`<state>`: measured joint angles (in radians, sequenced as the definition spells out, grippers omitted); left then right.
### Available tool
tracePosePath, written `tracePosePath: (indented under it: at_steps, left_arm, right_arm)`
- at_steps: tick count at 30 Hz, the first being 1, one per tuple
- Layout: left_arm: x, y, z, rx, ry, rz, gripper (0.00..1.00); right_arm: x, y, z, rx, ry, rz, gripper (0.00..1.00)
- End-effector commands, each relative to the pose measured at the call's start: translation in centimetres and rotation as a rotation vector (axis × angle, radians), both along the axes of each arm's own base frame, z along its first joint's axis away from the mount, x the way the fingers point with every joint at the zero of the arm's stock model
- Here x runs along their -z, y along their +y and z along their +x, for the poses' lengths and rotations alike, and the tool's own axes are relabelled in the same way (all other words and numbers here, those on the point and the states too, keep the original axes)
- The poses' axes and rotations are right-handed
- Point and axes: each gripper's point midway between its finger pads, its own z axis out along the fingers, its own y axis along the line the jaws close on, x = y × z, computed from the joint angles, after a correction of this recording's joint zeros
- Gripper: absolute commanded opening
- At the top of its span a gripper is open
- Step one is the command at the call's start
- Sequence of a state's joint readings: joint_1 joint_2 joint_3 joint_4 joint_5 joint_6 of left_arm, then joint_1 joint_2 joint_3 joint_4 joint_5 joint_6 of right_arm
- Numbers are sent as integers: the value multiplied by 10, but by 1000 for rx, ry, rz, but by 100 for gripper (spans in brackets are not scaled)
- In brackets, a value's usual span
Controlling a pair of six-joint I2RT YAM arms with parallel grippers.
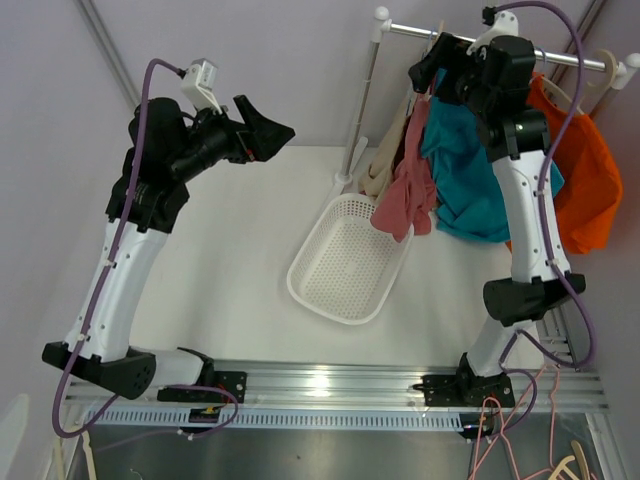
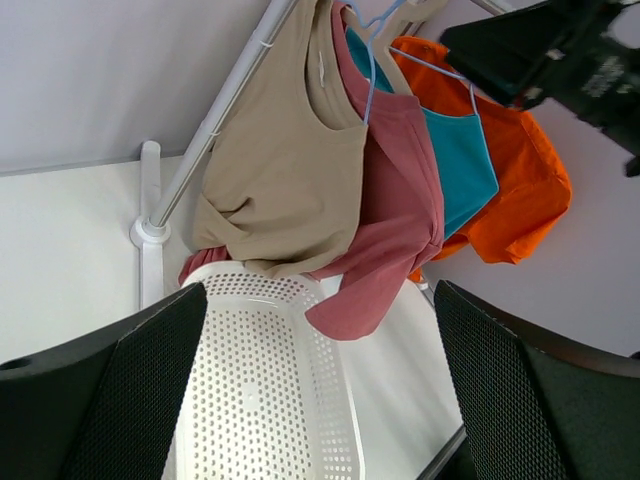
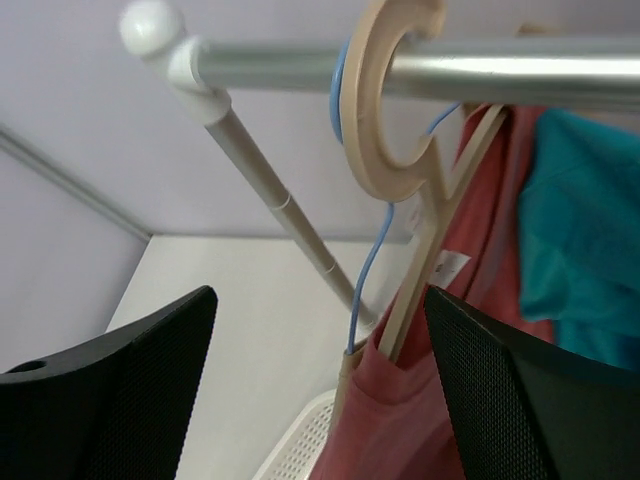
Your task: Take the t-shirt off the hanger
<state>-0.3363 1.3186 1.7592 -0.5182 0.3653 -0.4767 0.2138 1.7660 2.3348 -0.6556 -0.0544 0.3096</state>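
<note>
Several t-shirts hang on the rail (image 1: 405, 31) at the back right: beige (image 1: 385, 155), pink (image 1: 405, 195), teal (image 1: 465, 170) and orange (image 1: 585, 190). My right gripper (image 1: 425, 72) is open and empty, high up beside the rail above the pink shirt. In the right wrist view my gripper (image 3: 320, 390) faces a wooden hanger hook (image 3: 385, 120) and a blue wire hanger (image 3: 370, 270) on the rail (image 3: 520, 75), with the pink shirt's (image 3: 420, 420) collar between the fingers. My left gripper (image 1: 268, 132) is open and empty, raised left of the rack, apart from the shirts.
A white perforated basket (image 1: 300, 285) lies on the table below the shirts, and shows under my left gripper (image 2: 320, 400) in the left wrist view (image 2: 260, 400). The rack's slanted post (image 1: 362, 110) and foot (image 2: 150, 232) stand behind it. Loose hangers (image 1: 560, 465) lie at the bottom right.
</note>
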Motion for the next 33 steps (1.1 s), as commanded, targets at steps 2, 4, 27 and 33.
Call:
tracePosePath:
  at_steps: [2,4,27,33]
  left_arm:
    - [-16,8,-5,-40,-67,-11,99]
    - [-9,8,-1,-49,-46,-6,100]
    - [2,7,18,-74,-40,-5,99]
    - [7,5,21,-64,-27,-14,99]
  right_arm:
    - [-9,31,5,-202,-21,90,88]
    - [-5,36,12,-224,-12,108,88]
    - [39,13,77,220,-10,-117,85]
    - [42,-4,87,340,-24,-156,73]
